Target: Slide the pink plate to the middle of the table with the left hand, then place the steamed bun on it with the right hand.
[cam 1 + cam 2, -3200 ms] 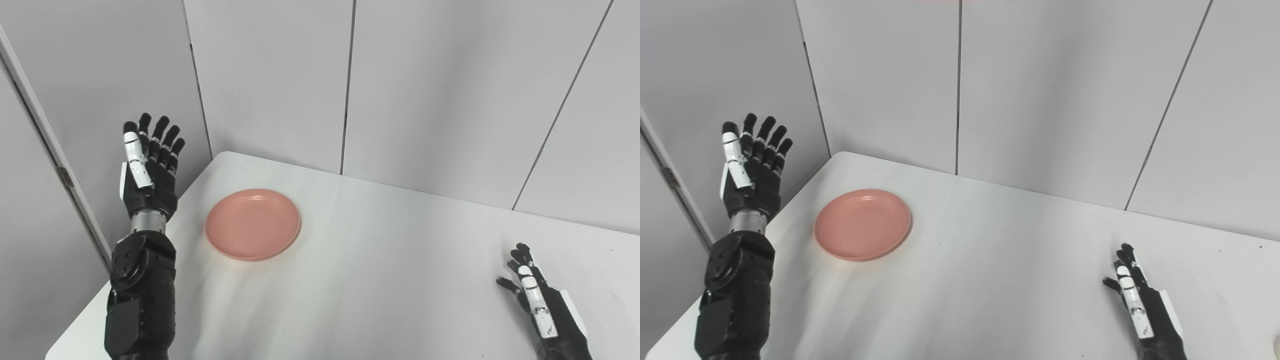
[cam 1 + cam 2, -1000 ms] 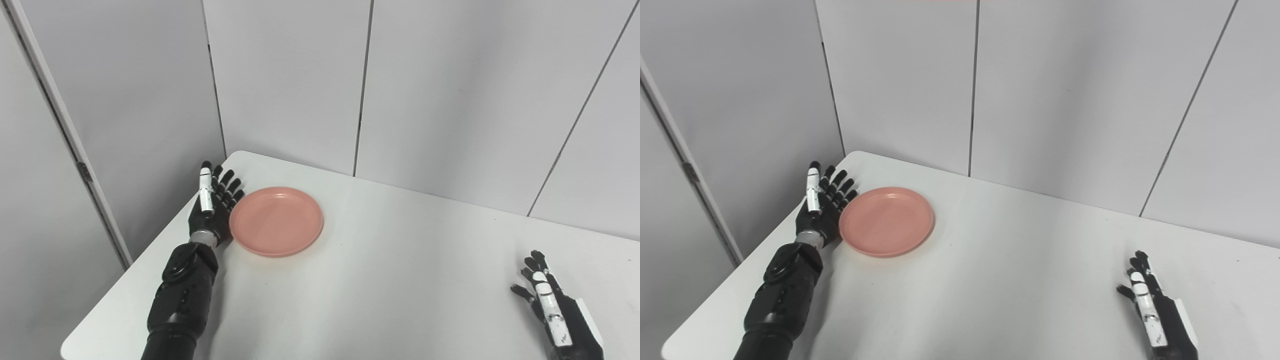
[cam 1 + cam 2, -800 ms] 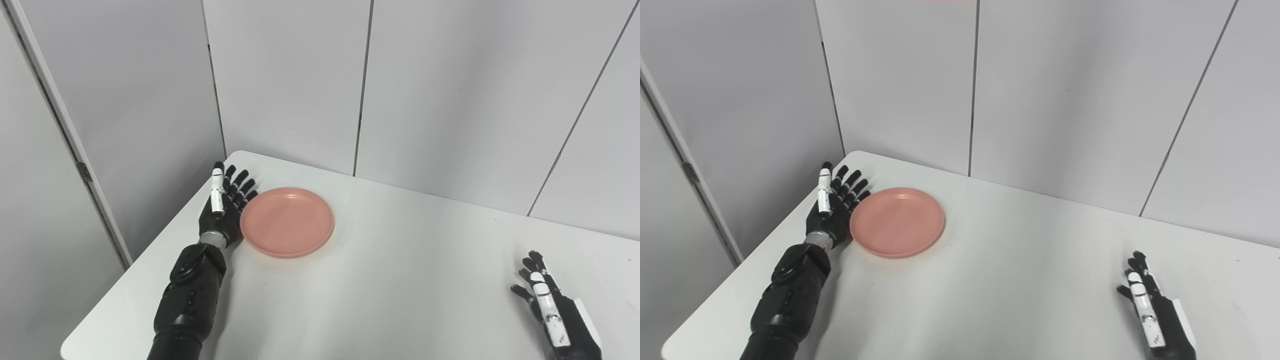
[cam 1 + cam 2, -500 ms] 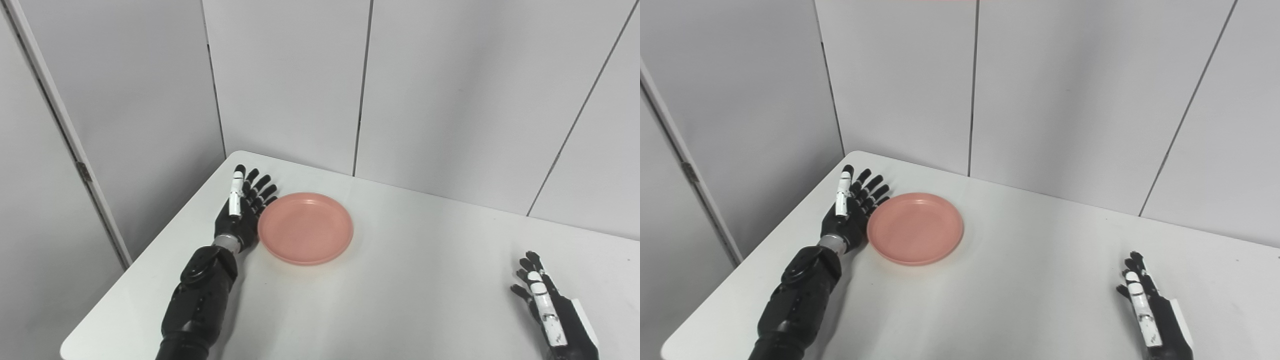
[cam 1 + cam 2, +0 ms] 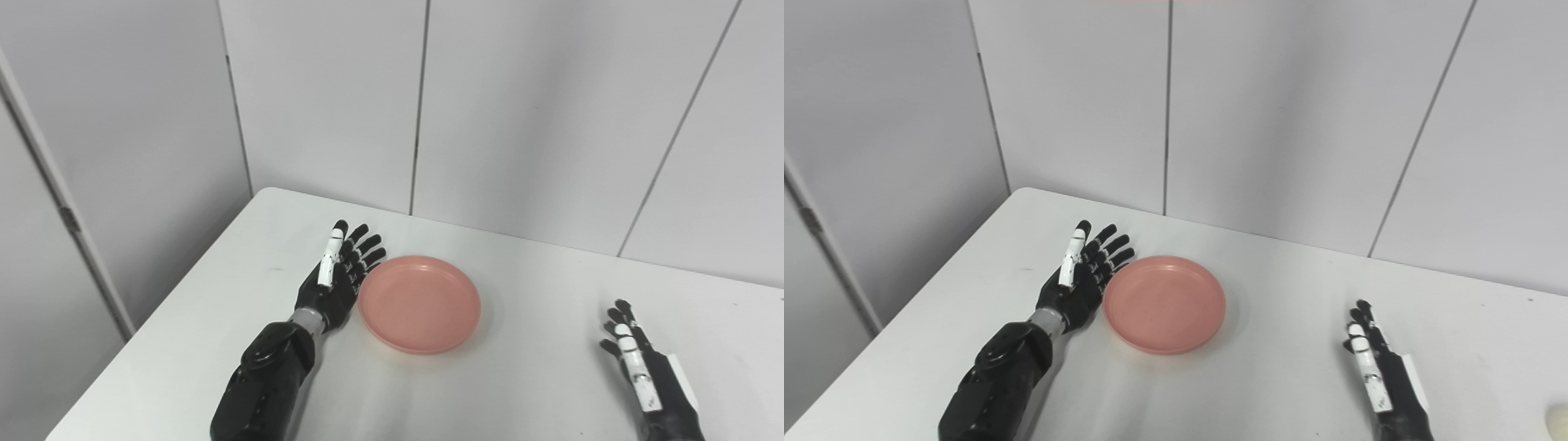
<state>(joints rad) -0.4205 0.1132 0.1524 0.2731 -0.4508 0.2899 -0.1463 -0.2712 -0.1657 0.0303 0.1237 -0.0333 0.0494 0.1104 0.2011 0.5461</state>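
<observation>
While left hand (image 5: 335, 278) stands edge-on, fingers spread and empty, plate (image 5: 419, 304) touches its fingers in left eye view; right hand (image 5: 643, 367) lies apart, fingers wide. Right eye view: bun (image 5: 1557, 421) sits right of right hand's fingers on table (image 5: 1274, 380).

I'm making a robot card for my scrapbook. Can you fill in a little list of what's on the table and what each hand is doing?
plate: pink plate, bare inside, flat on the white table
left hand: left hand open, fingers apart, its edge against the plate's left rim
right hand: right hand open, near the table's right side, apart from the plate
bun: pale round thing at the right eye view's bottom right corner, likely the steamed bun, mostly cut off
step now: sliding the plate; bun not yet picked up
</observation>
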